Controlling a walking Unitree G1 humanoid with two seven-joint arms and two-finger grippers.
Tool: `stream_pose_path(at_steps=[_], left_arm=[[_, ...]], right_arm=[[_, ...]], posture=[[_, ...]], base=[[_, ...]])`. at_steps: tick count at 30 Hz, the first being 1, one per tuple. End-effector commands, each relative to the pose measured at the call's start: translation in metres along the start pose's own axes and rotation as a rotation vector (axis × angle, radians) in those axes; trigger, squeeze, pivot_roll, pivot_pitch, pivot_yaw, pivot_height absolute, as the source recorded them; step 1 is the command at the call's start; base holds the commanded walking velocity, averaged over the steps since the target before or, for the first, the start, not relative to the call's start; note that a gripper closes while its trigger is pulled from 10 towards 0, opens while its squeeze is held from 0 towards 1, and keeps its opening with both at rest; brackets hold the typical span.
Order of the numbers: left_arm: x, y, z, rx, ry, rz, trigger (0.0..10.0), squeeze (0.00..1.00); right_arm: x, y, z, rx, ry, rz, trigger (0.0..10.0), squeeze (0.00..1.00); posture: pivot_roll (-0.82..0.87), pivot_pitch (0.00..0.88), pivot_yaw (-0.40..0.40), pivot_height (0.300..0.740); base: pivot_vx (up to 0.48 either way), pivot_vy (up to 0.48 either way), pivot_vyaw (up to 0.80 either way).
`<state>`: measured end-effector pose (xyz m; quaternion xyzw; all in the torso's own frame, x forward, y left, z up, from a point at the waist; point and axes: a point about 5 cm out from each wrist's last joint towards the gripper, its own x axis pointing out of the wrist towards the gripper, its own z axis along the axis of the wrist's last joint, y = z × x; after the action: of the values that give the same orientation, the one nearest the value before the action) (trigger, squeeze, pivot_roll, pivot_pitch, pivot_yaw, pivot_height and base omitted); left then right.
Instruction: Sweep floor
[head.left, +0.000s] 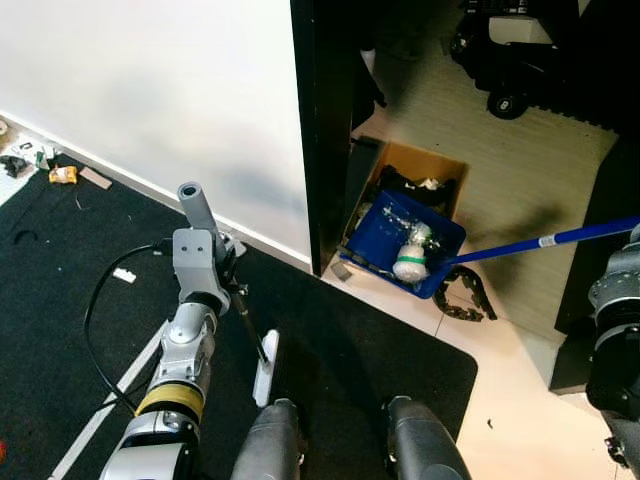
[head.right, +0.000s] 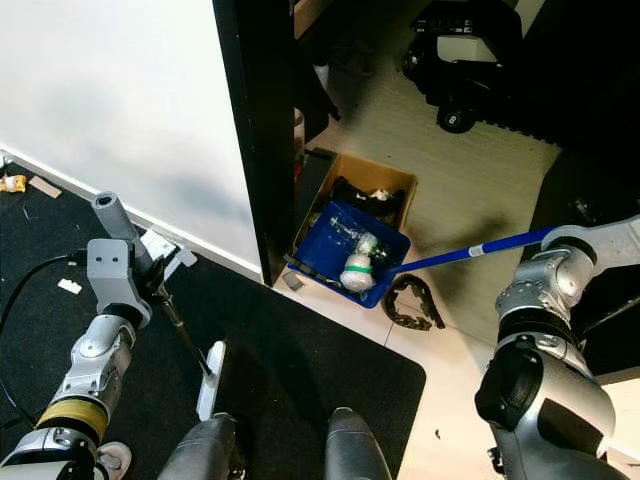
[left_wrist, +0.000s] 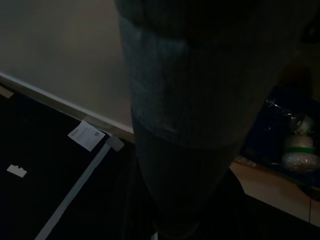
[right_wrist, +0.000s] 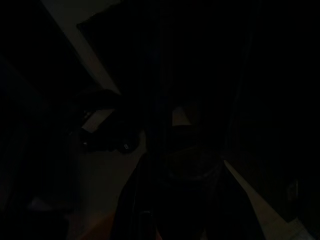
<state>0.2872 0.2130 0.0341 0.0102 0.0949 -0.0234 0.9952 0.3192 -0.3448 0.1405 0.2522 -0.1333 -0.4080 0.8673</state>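
My left gripper (head.left: 226, 272) is shut on a broom's grey handle (head.left: 194, 207). A thin black rod runs down from it to the white broom head (head.left: 266, 368), which rests on the black mat (head.left: 390, 360). In the left wrist view the grey handle (left_wrist: 175, 100) stands close before the camera. My right gripper (head.right: 556, 238) at the far right is shut on the long blue handle (head.right: 470, 252) of a blue dustpan (head.left: 385, 228). The pan is held over a cardboard box by the black door post (head.left: 322, 130) and holds a white crumpled wad (head.left: 411, 262) and clear plastic.
A cardboard box (head.left: 432, 168) stands just under the dustpan. A black chain-like piece (head.left: 464, 298) lies on the floor beside it. Litter (head.left: 62, 175) lies at the far left by the baseboard, and a white scrap (head.left: 124, 275) lies on the mat. A wheeled black machine (head.left: 510, 60) stands farther back.
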Motion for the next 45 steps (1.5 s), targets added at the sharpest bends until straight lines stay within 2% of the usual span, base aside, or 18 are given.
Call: stream_pose_path(at_steps=[1, 11, 27, 32, 38, 45], left_arm=[[0.0, 0.005, 0.009, 0.02, -0.05, -0.005, 10.0, 0.0], [-0.001, 0.005, 0.009, 0.017, -0.052, -0.01, 10.0, 0.0], [-0.002, 0.006, 0.01, 0.01, -0.064, -0.005, 10.0, 0.0], [-0.001, 0.002, 0.011, 0.0, -0.079, -0.009, 10.0, 0.0], [0.0, -0.001, 0.012, 0.048, -0.082, -0.029, 10.0, 0.0], [0.0, -0.001, 0.012, 0.039, -0.081, -0.008, 10.0, 0.0]], right_arm=[[0.002, 0.007, 0.008, 0.035, -0.048, -0.005, 10.0, 0.0], [0.004, 0.014, 0.014, 0.032, -0.083, -0.021, 10.0, 0.0], [0.005, 0.015, 0.018, 0.026, -0.098, -0.025, 10.0, 0.0], [0.007, 0.014, 0.02, 0.021, -0.108, -0.03, 10.0, 0.0], [0.009, 0.016, 0.025, 0.018, -0.121, -0.028, 10.0, 0.0], [0.012, 0.022, 0.03, 0.001, -0.132, -0.013, 10.0, 0.0]], posture=[[0.01, 0.057, 0.016, 0.74], [0.01, 0.062, 0.013, 0.74], [0.02, 0.066, 0.011, 0.74], [0.02, 0.066, 0.013, 0.74], [0.01, 0.066, 0.013, 0.74], [0.01, 0.067, 0.007, 0.74]], base=[[0.424, 0.0, 0.0], [0.475, 0.0, 0.0], [0.48, 0.0, 0.0], [0.0, 0.0, 0.0], [0.0, 0.0, 0.0], [0.0, -0.472, 0.0]])
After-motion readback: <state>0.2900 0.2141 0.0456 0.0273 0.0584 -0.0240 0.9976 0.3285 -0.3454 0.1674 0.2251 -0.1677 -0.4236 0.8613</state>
